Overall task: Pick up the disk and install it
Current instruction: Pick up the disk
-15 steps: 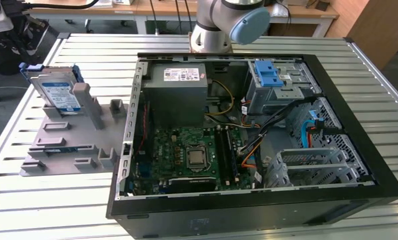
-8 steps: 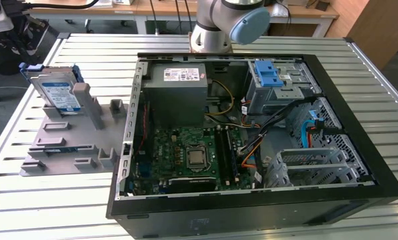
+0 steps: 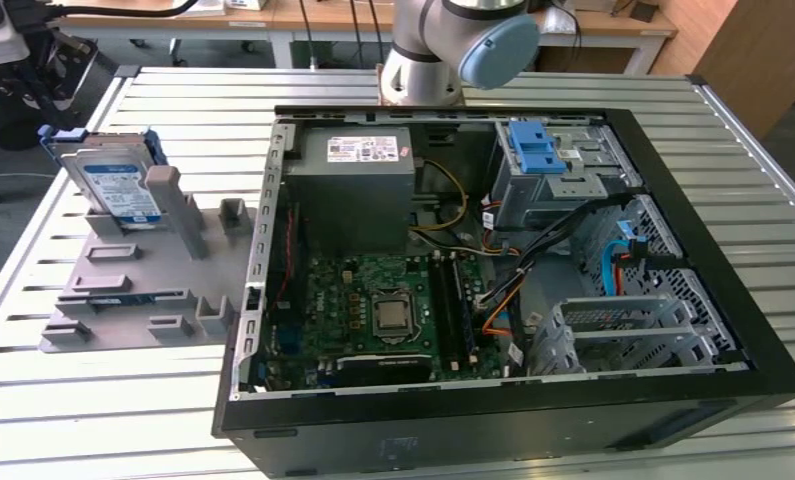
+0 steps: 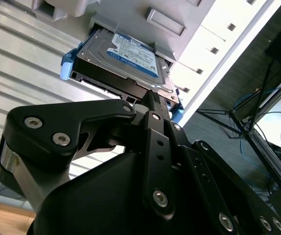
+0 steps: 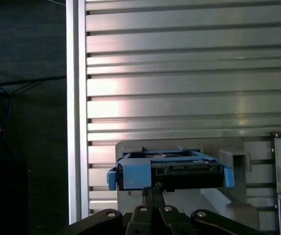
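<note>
The disk [image 3: 117, 180] is a silver hard drive with a white-and-blue label, clipped in a blue frame. It stands on edge in a slot of the grey holder [image 3: 144, 290] at the exterior view's left. Both wrist views look at it: its label face [image 4: 130, 54] in the second, its blue-framed edge [image 5: 165, 169] in the first. My gripper [image 4: 152, 94] [image 5: 152, 187] has its black fingers drawn together to a point, shut with nothing between them. The tips line up with the disk's edge, and I cannot tell how wide the gap to it is.
The open computer case [image 3: 717, 250] lies on the slatted metal table [image 3: 104, 420], right of the holder. Inside are a motherboard [image 3: 384, 310], a grey power supply [image 3: 357, 165], a drive bay with a blue latch [image 3: 544, 155] and a metal cage [image 3: 624, 330]. The arm's base [image 3: 451, 45] stands behind the case.
</note>
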`<state>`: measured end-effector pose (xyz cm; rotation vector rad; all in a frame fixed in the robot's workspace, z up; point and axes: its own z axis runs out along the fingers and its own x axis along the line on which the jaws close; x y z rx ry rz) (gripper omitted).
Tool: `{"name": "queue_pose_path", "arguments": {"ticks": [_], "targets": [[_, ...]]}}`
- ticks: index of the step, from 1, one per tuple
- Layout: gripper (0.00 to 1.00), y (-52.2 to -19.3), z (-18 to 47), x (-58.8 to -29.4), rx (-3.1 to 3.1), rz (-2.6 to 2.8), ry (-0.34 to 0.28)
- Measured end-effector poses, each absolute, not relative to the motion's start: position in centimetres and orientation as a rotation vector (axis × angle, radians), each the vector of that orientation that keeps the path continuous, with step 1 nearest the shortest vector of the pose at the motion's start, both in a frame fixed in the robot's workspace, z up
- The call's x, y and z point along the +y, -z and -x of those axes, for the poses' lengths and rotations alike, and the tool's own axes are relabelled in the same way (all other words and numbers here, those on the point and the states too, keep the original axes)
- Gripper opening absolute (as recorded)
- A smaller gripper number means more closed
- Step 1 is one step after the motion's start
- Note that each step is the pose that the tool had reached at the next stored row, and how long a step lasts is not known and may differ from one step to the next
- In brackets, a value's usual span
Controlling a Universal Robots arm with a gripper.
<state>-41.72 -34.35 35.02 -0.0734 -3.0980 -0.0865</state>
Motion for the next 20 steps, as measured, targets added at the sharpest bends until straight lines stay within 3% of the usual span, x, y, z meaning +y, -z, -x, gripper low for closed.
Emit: {"name": "queue_pose_path", "arguments": {"ticks": [20], "targets": [[0.11,-35.02,41.73,-34.34,-3.098,-0.001,0.085]]}}
